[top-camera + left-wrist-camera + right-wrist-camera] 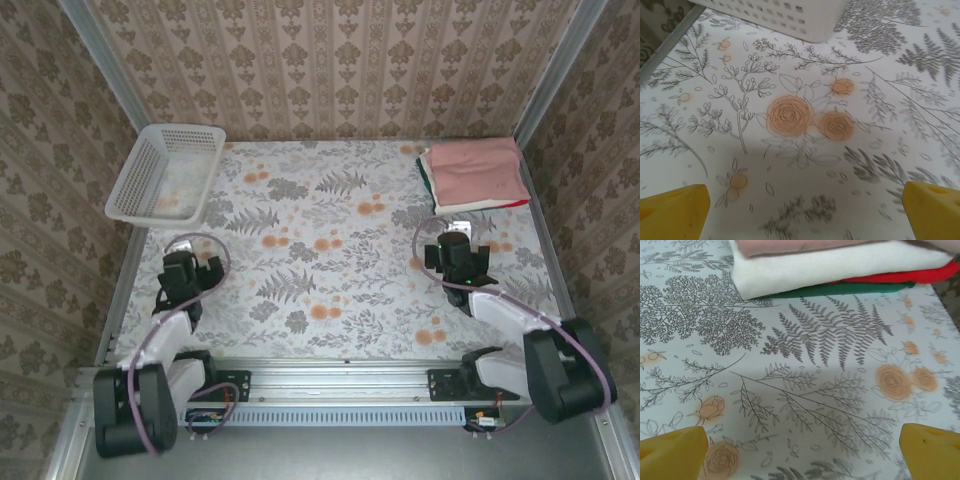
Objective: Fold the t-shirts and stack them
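A table covered in a floral print is seen across the middle of the top view. At the upper left of that frame a white lattice basket is set near the table's corner; its wall is also caught at the top edge of the left wrist view. At the upper right of the top view a stack of folded t-shirts is laid. In the right wrist view, along the top edge, the layers can be told: a pink tee on top, a cream tee beneath it, then a red tee and a green tee at the bottom. The left gripper is found at the lower left of the top view, just below the basket, its jaws spread wide with nothing between them. The right gripper is placed right of centre, just below the stack and apart from it, likewise spread wide and holding nothing. Yellow fingertips are seen in the lower corners of both wrist views.
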{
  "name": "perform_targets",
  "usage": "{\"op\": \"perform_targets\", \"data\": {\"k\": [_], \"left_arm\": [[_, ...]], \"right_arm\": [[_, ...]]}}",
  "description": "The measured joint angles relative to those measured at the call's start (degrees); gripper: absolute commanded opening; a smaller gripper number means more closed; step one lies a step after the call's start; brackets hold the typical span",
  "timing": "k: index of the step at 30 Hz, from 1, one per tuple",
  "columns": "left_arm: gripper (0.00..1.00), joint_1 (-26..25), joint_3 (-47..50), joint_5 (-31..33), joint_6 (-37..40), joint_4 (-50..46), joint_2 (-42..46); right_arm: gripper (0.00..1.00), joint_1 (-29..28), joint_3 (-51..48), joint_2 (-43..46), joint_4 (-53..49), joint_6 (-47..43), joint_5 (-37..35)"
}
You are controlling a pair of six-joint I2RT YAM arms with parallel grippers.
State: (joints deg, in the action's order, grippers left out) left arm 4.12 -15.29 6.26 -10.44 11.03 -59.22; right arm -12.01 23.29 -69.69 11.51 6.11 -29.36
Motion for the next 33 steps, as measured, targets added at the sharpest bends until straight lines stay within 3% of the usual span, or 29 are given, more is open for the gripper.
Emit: {"op": "perform_targets", "data": {"k": [7, 11, 14, 18, 20, 26, 33], "left_arm": [[1.00, 8.5, -5.5, -14.6, -0.3, 20.5, -20.6], [1.00, 9.6, -6.9, -16.3, -0.2, 27.8, -23.6], [1.00, 7.5, -6.5, -15.8, 0.8, 31.6, -23.5], [1.00, -0.1, -3.4, -12.3, 5.7, 41.9, -26.2], [1.00, -3.3, -3.1, -10.7, 7.5, 42.4, -29.0], [1.00, -3.9, -4.2, -4.5, 9.2, 42.0, -29.3], [1.00, -4.4, -5.0, -1.6, 9.7, 41.6, -29.3]], "right_arm": [[1.00, 4.7, 0.2, -9.1, 21.1, -2.8, 6.4], [1.00, 9.9, 0.8, -15.2, 27.1, -2.7, 11.3], [1.00, 10.1, -0.5, -17.8, 33.2, -2.6, 12.9], [1.00, 9.5, -0.9, -18.1, 35.9, -2.7, 13.6], [1.00, 9.2, -0.9, -18.1, 36.8, -2.7, 13.6], [1.00, 9.1, -0.9, -18.1, 37.9, -2.7, 13.6], [1.00, 9.1, -0.9, -18.1, 38.1, -2.7, 14.1]]}}
